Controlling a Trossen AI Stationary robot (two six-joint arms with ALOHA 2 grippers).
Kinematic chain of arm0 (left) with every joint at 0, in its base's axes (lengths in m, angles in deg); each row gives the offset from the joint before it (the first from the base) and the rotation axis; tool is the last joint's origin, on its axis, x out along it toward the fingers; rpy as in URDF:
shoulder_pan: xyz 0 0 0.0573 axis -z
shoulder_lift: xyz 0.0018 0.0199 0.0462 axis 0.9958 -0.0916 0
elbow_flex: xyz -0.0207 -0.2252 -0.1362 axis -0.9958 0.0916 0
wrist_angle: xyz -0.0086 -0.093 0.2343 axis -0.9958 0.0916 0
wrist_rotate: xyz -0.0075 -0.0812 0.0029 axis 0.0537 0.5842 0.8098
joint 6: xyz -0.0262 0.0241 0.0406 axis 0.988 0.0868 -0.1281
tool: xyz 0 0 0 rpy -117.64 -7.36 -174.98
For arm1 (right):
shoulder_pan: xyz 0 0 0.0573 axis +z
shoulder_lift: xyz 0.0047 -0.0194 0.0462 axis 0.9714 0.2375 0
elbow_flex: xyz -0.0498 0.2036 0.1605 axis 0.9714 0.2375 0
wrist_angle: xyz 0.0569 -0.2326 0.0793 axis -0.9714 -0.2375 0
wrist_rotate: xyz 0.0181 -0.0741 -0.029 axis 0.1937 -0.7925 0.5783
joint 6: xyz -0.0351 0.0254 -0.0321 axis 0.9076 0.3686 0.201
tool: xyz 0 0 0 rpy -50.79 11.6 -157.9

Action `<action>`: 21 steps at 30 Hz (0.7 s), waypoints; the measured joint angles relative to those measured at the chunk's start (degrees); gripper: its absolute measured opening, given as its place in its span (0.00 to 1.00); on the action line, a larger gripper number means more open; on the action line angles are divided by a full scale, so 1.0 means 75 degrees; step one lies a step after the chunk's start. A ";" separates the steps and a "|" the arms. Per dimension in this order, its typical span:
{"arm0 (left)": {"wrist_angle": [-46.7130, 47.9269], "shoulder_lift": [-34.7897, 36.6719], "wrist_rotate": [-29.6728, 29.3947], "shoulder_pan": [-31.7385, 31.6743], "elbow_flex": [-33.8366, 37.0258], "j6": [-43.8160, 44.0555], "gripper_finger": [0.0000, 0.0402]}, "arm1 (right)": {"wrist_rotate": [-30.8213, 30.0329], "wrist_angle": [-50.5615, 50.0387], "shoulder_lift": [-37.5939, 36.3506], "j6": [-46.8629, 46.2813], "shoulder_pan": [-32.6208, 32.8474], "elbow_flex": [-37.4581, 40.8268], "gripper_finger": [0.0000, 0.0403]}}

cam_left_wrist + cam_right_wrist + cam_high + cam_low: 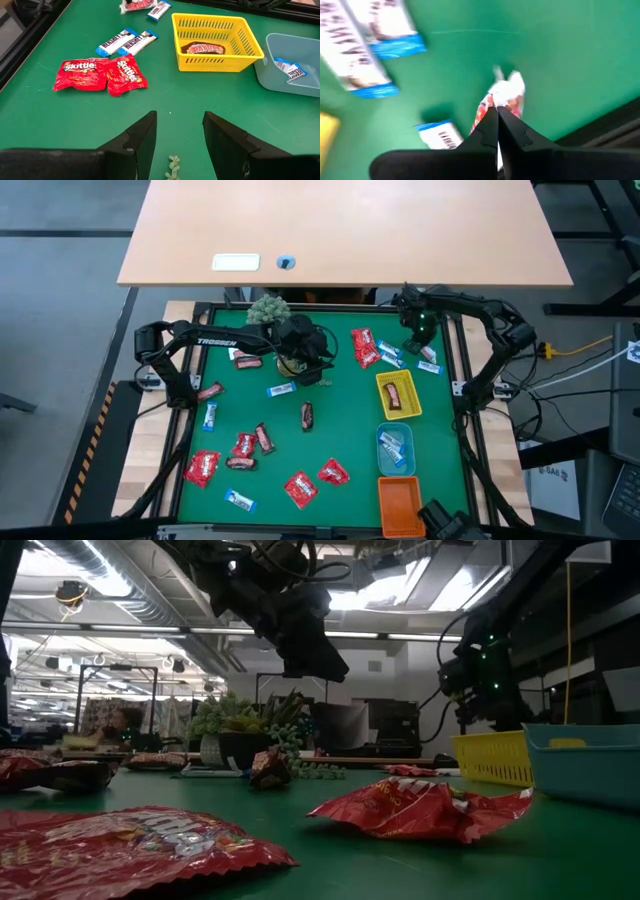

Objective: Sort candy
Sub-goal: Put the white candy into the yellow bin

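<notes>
Candy lies scattered over the green mat: red packets (202, 468) (365, 348), dark bars (307, 415) and blue-and-white bars (281, 390). My left gripper (180, 120) hangs open above the mat's middle (318, 358), touching nothing. Past its fingers lie two red packets (100, 72) and two blue-and-white bars (127, 42). My right gripper (497, 109) is near the mat's far right corner (415, 330), shut on a small red-and-white wrapped candy (507, 95). A brown-and-orange bar (206, 48) lies in the yellow tray (250, 47), and a blue-and-white bar (292, 70) in the blue tray. My right gripper pinches the small red-and-white wrapped candy between its two fingertips, by the wrapper's near end (492, 102). The rest of the wrapper sticks out beyond the fingertips, over the mat. Whether it is clear of the mat, I cannot tell.
Yellow (398, 412), blue (395, 458) and orange (400, 500) trays stand in a row along the mat's right side. A potted plant (268, 308) stands at the far edge, beside my left arm. Plant bits (172, 167) lie under the left gripper. A black frame rims the mat.
</notes>
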 joint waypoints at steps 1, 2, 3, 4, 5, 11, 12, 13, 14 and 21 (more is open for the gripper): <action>0.0000 0.0000 -0.0003 0.0003 0.0000 0.0000 0.39 | 0.0159 -0.0023 -0.0098 0.0001 0.0000 0.0000 0.00; 0.0000 0.0000 -0.0006 0.0003 0.0000 0.0000 0.39 | 0.0312 -0.0062 -0.0197 0.0001 0.0000 0.0000 0.00; 0.0000 0.0000 -0.0006 0.0003 0.0000 0.0000 0.39 | 0.0439 -0.0112 -0.0298 -0.0002 0.0000 0.0000 0.00; 0.0000 0.0000 -0.0006 0.0003 0.0000 -0.0003 0.39 | 0.0517 -0.0161 -0.0399 -0.0002 0.0003 0.0000 0.00; 0.0000 0.0000 -0.0006 0.0001 0.0000 -0.0001 0.39 | 0.0545 -0.0210 -0.0499 -0.0006 0.0003 0.0000 0.00; 0.0000 0.0000 -0.0009 0.0002 0.0000 -0.0003 0.39 | 0.1008 -0.0501 -0.1222 -0.0105 0.0000 0.0000 0.00; 0.0000 0.0000 -0.0009 0.0001 0.0000 -0.0003 0.39 | 0.1178 -0.0540 -0.1359 -0.0165 0.0000 0.0000 0.00; 0.0000 0.0000 -0.0009 0.0001 0.0000 -0.0003 0.39 | 0.1390 -0.0579 -0.1504 -0.0212 0.0013 0.0000 0.00; 0.0000 0.0000 -0.0009 0.0001 0.0000 -0.0003 0.39 | 0.1602 -0.0582 -0.1651 -0.0251 0.0077 0.0000 0.00; 0.0000 0.0000 -0.0010 0.0002 0.0000 -0.0003 0.39 | 0.2022 -0.0633 -0.2748 -0.1010 0.1412 0.0000 0.00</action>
